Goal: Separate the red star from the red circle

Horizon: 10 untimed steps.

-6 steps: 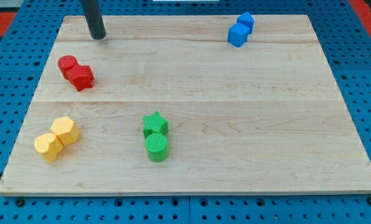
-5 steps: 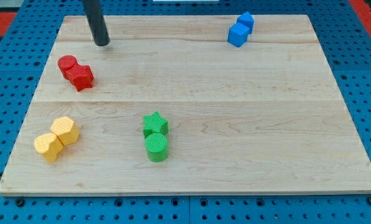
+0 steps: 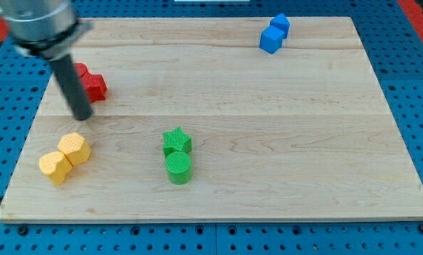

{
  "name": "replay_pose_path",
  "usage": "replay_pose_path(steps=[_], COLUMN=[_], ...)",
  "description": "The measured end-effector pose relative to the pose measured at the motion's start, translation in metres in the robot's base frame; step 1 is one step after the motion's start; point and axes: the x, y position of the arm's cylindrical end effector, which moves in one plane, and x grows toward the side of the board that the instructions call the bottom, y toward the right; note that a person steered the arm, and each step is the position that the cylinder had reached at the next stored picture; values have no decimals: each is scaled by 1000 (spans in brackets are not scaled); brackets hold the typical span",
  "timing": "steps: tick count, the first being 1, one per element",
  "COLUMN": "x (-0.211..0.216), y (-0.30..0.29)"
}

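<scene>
Red star (image 3: 93, 86) and red circle (image 3: 77, 70) touching; my tip (image 3: 83, 116) sitting just below them, likely lining up; tool has no jaws.

This looks like a robotics lab bench. A pale wooden tabletop (image 3: 268, 142) made of joined planks sits on a blue perforated metal base plate (image 3: 416, 85) with a regular grid of holes. A red surface (image 3: 416, 10) shows at the far corners. Small coloured plastic test blocks lie on the wood.
</scene>
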Motion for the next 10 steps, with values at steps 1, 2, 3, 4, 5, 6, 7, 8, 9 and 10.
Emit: replay_pose_path(steps=[1, 2, 3, 4, 5, 6, 7, 8, 9, 10], x=[-25, -64, -80, -89, -77, -75, -85, -98, -85, -50], y=[-30, -19, -5, -5, -16, -7, 7, 37, 22, 7])
